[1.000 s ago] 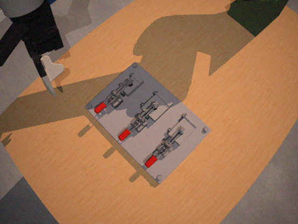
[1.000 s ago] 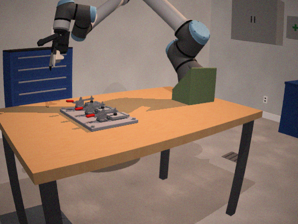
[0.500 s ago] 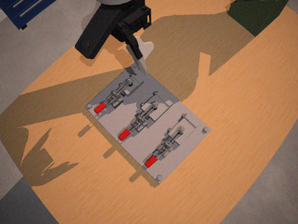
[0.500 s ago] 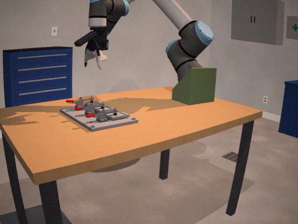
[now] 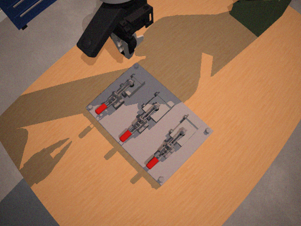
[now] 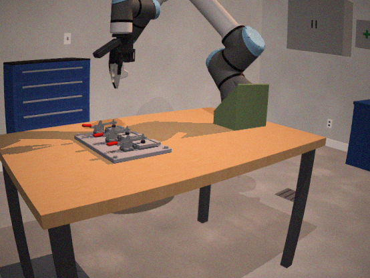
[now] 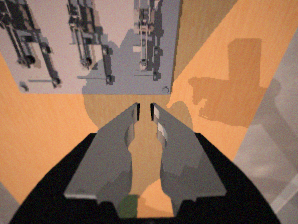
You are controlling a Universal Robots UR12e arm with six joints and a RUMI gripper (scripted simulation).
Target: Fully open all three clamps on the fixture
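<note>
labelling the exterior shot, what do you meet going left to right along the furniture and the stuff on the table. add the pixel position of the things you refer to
Blue drawer cabinet with four handles [image 6: 50, 95] → grey fixture plate with three red-handled clamps [image 5: 117, 123] [image 6: 108, 155] [image 7: 55, 65] → green angled block [image 5: 255, 16] [image 6: 252, 107] → blue cabinet at the right edge [image 6: 360, 133]

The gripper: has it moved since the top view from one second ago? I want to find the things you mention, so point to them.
Yes; the gripper [image 5: 132, 51] [image 6: 115, 86] [image 7: 145, 104] was off the plate's [image 5: 130, 152] [image 6: 117, 158] [image 7: 55, 80] left side, now it's near its top corner.
</note>
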